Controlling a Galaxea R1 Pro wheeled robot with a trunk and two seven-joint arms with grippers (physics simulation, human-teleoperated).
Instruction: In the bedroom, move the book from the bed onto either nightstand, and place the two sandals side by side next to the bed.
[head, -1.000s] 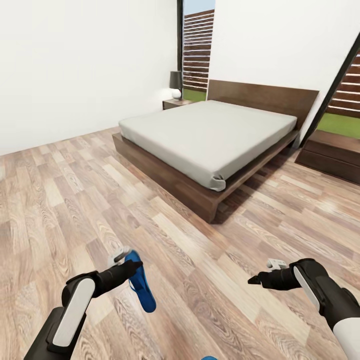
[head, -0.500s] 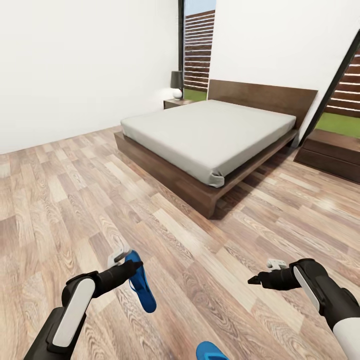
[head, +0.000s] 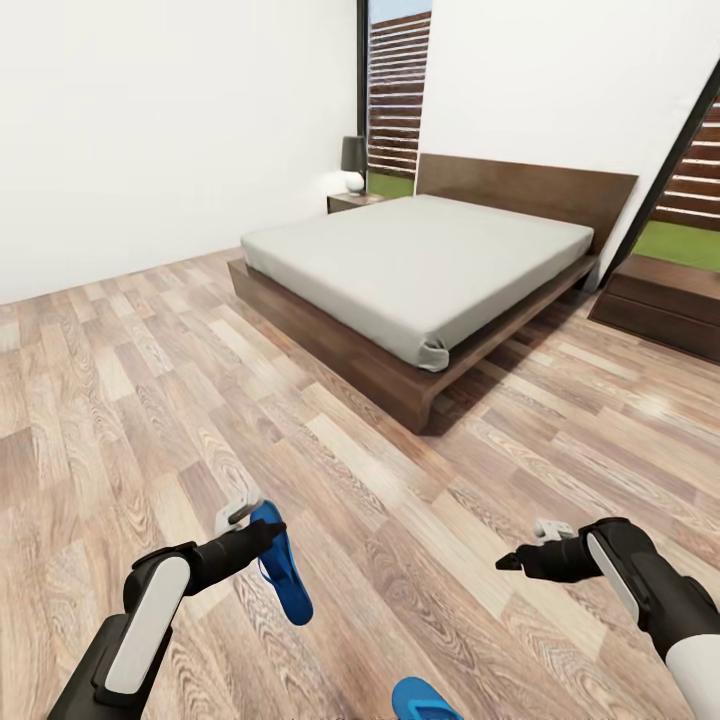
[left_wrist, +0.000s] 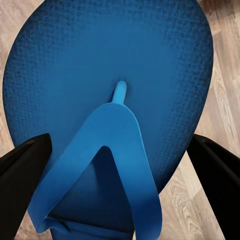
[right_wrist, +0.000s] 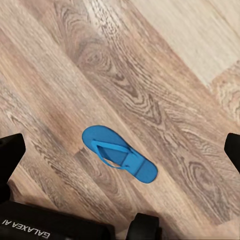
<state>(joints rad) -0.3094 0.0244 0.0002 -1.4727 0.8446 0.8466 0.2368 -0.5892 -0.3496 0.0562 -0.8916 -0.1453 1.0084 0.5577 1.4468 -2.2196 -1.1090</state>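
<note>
Change since a second ago: the head camera has shifted, so a second blue sandal on the floor has come into the bottom edge of the head view; both arms hold the same pose as before.

Left gripper: raised over the wood-plank floor, fingers clamped on a blue sandal, which hangs with its length pointing down toward the planks. In the left wrist view the sandal's textured footbed and toe strap lie between the two dark fingers.

Right gripper: raised and empty, fingers spread apart; in the right wrist view the second sandal lies flat on the floor below, strap up, between the two finger tips at the frame edges.

Bed: ahead, well apart from both sandals; pale grey mattress bare, low dark frame, flat headboard.

Nightstand: at the bed's far left corner, carrying a small lamp.

Dark low second nightstand: to the right of the bed.

Book: location cannot be told.
</note>
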